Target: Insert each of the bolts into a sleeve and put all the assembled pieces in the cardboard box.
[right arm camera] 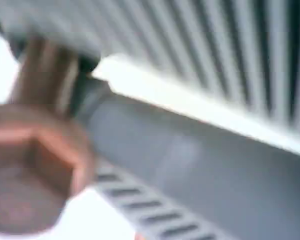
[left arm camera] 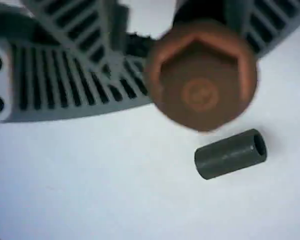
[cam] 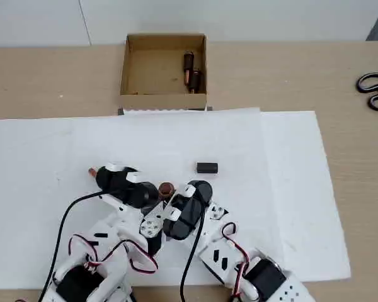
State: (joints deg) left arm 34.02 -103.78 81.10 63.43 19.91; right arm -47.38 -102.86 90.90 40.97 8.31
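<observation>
Sitting raised off the white paper sheet (cam: pixel 290 189), a copper-coloured hex bolt (cam: pixel 166 188) is at the spot where the left gripper (cam: pixel 154 192) and the right gripper (cam: pixel 180 196) meet near the front of the table (cam: pixel 44 75). Its head is turned up toward the overhead camera. Both grippers crowd against it, and I cannot tell whether either is clenched or released, nor which of them carries the bolt. From the left wrist the hexagonal head looms large and blurred against ribbed dark-grey gripper plastic, with the paper farther below. From the right wrist the same head sits close to the lens, its shank running away under pale ribbed plastic beside a broad grey bar too blurred to identify. One black sleeve (cam: pixel 206 168) lies on its side on the paper, apart from both grippers and near the bolt on the box side. A small copper-coloured tip (cam: pixel 91 171) pokes out past the left arm's black housing; what it belongs to is hidden. The cardboard box (cam: pixel 151 72) stands at the paper's far edge, and two assembled pieces (cam: pixel 190 70) lie together near its right wall. Black-handled scissors (cam: pixel 373 90) rest on the bare table far to the right.
</observation>
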